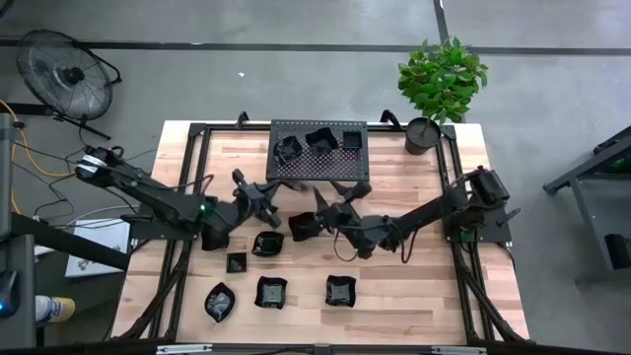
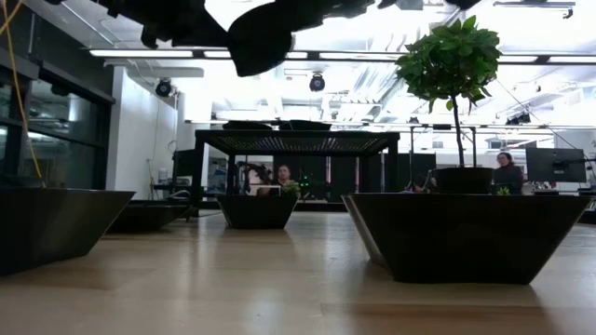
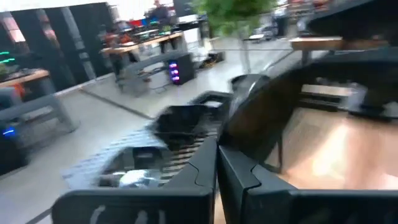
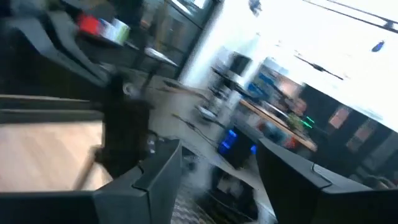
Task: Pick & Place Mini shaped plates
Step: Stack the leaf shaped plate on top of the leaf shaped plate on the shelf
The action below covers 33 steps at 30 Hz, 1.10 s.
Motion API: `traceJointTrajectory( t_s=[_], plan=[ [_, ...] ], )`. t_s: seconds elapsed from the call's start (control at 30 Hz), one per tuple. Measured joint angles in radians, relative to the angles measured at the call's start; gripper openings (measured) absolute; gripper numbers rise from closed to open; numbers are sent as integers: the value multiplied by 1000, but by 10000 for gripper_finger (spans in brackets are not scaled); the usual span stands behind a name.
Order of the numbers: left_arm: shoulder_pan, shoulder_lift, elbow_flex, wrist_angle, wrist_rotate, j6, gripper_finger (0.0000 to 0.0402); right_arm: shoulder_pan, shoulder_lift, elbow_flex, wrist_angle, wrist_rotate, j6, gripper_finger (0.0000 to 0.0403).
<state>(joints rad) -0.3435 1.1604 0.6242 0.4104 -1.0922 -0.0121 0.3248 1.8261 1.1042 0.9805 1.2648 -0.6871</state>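
**Two pincers mid-table, loose plates below and rack ahead**

The left pincer (image 1: pixel 264 191) hovers over the table (image 1: pixel 394 306) near its middle, fingers pressed together on the rim of a dark plate in its wrist view. Just below it, toward the table's near edge, lie two mini shaped plates (image 1: pixel 267 243), a rounded one and beside it a small square one (image 1: pixel 237 262). Further toward that edge sits a row of three more: a wavy one (image 1: pixel 220 301), a square one (image 1: pixel 271 292) and another square one (image 1: pixel 340 290). Ahead of the left pincer stands the perforated rack (image 1: pixel 317 163), already carrying three plates (image 1: pixel 319 140) on top.

The right pincer (image 1: pixel 330 205) is just beside the left one, its jaws standing wide with an empty gap in its wrist view. A dark plate (image 1: pixel 303 227) lies close to its tip; I cannot tell whether they touch. The plant pot (image 1: pixel 422 136) stands well off to its far right, beyond the rack's corner.

Risks, as I judge them: the two pincers are close enough that a sweep by either arm could clip the other. The plates look glossy and shallow, so a grip on a thin rim could slip. A plate set down near the rack's edge could tip off, and one set on the crowded top could knock those already there.
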Motion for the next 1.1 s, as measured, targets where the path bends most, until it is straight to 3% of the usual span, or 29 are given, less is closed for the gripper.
traceJointTrajectory(
  t_s=[0.17, 0.47, 0.67, 1.1],
  plan=[
    [74, -78, 17, -79, 46, -5, 0, 40, -8, 0, -3, 136, -51, 204],
    [268, -178, 65, -402, 271, -228, 0, 91, -8, 0, -4, 302, -108, 205],
    [464, -192, 123, -584, 566, -334, 0, 138, -8, 0, -3, 308, -116, 204],
    [887, -122, 298, -845, 1112, -396, 0, 182, -7, 0, -3, 307, -94, 204]
  ],
)
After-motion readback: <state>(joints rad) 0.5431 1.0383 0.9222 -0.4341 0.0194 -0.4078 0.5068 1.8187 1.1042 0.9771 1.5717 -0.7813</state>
